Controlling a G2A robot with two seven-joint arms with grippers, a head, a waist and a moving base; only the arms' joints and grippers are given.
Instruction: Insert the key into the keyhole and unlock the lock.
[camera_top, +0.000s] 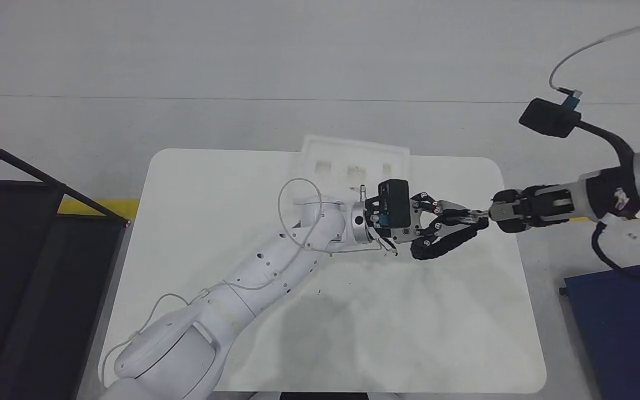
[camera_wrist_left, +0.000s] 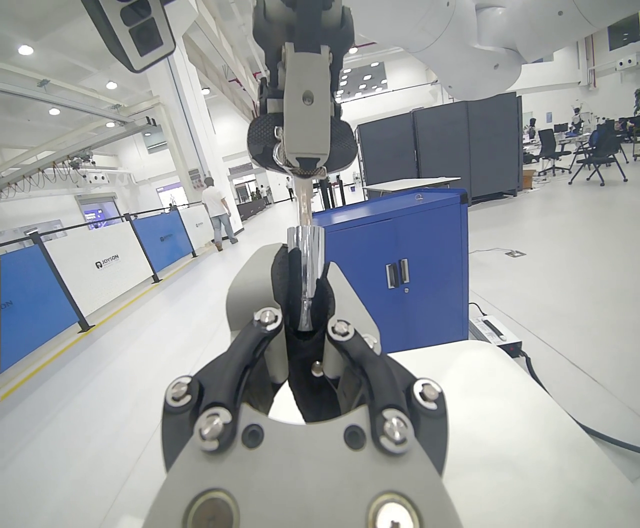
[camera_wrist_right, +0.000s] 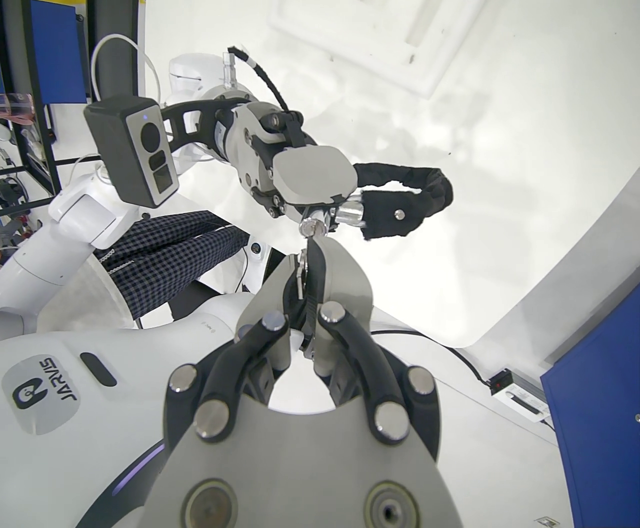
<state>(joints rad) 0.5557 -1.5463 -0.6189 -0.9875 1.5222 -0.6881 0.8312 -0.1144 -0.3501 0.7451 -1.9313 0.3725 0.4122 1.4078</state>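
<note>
Key at the keyhole, both grippers clamped, mid-air above the right side of the table.

The key (camera_wrist_left: 303, 202) stands with its blade meeting the end of the chrome cylinder of the lock (camera_wrist_left: 306, 250). It looks seated in the keyhole, though how deep it goes is hard to tell. The right gripper (camera_wrist_right: 310, 270) is pinched tight on the key's head, jaws nearly together. The left gripper (camera_wrist_left: 305, 285) is closed round the chrome cylinder, squeezing it from both sides, and the lock's black fabric-covered loop (camera_wrist_right: 425, 187) curls out beside it. All of this hangs over the white table (camera_top: 230, 210), and a white foam tray (camera_top: 310, 148) lies at its far edge.
</note>
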